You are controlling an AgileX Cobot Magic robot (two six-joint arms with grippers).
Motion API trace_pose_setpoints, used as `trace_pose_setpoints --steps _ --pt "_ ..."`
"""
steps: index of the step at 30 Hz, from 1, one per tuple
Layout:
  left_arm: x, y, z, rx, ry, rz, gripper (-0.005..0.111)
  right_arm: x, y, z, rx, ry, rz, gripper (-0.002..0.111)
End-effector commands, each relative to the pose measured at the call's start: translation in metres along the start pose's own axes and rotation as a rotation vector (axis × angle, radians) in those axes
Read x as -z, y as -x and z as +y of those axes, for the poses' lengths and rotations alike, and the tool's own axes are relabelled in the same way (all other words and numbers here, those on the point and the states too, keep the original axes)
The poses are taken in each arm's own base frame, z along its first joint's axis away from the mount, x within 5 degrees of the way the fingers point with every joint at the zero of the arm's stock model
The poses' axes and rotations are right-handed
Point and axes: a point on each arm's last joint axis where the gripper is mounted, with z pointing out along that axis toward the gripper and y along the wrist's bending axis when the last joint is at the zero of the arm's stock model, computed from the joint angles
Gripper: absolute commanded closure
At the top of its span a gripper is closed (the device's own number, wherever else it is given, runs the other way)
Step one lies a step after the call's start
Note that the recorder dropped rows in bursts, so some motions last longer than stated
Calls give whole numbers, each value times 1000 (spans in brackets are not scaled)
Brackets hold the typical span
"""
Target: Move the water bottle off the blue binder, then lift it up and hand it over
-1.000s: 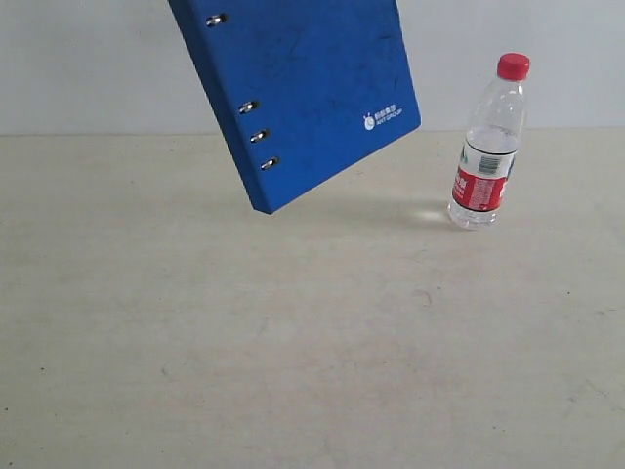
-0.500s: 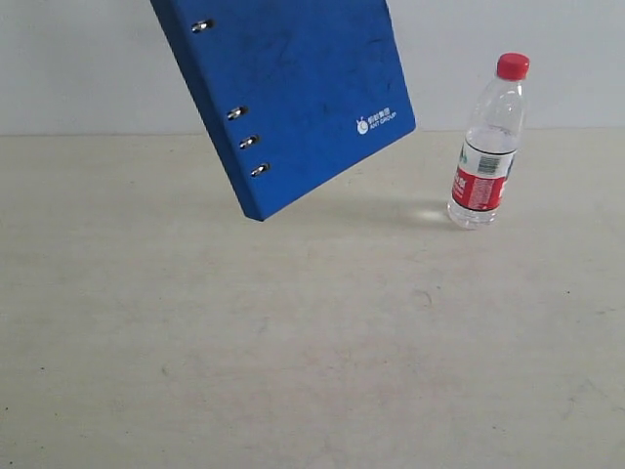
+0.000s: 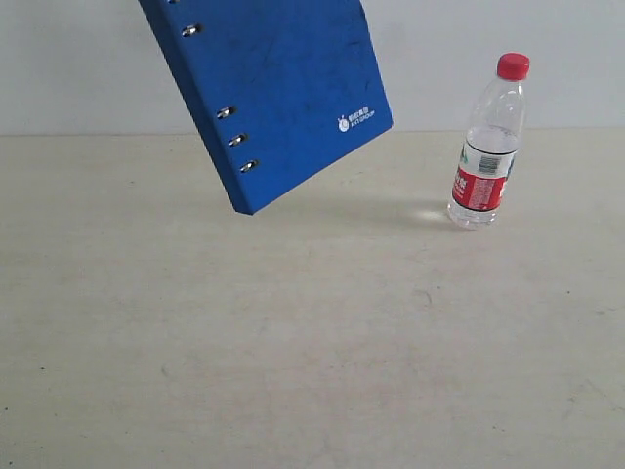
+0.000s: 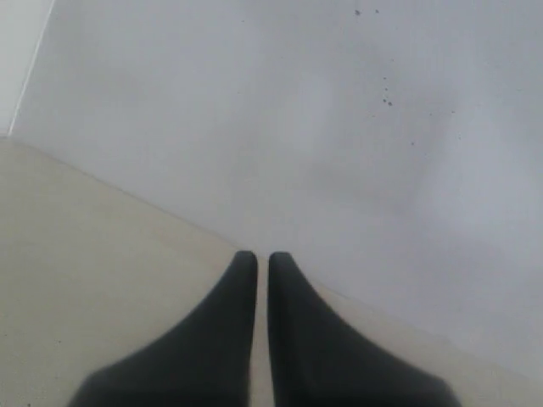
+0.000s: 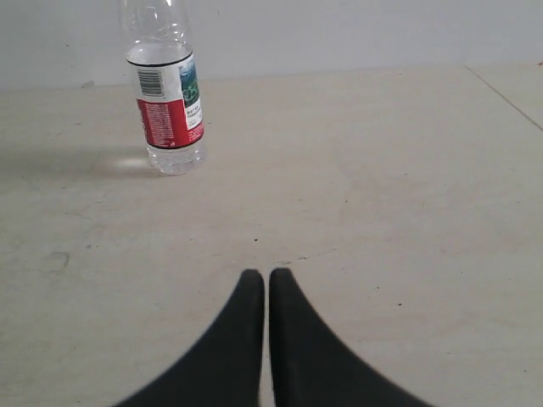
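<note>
Exterior view: the flat bright-blue ring binder (image 3: 269, 93) is hanging tilted above the pale bench (image 3: 293, 342), and the clear plastic red-capped water bottle (image 3: 485, 147) is standing upright on the bench to its right. Left wrist view: the left gripper (image 4: 256, 256) is showing its jaws pressed together, empty. Right wrist view: the right gripper (image 5: 259, 273) is showing the same, well apart from the bottle.

Exterior faces wall (image 3: 488, 39) across table (image 3: 293, 371); right wrist low, shares water bottle (image 5: 170, 114); left wrist wallward.

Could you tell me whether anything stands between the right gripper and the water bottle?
Nothing visible does: only bare table lies between the shut right gripper and the water bottle. The blue binder is raised, apart from it.
</note>
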Motion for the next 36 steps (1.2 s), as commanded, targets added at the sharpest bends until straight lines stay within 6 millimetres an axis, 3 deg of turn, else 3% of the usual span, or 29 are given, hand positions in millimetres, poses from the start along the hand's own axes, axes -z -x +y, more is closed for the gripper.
trace_pose_setpoints --steps 1,7,12,18,26,28,36 --pt "1 6 -9 -36 -76 -11 102 0 1 0 -4 -3 -10 109" --pt "3 19 -18 -111 -142 -57 102 0 1 0 -4 -3 -10 109" --pt "4 21 -22 -8 -200 -104 102 0 1 0 -4 -3 -10 109" --pt "3 0 -21 -48 -246 -11 102 0 1 0 -4 -3 -10 109" --pt "5 -28 -9 -469 -181 278 102 0 1 0 -4 -3 -10 109" --pt "6 -34 -7 -466 -169 344 102 0 1 0 -4 -3 -10 109" --pt "7 -32 -11 -385 -222 335 102 0 1 0 -4 -3 -10 109"
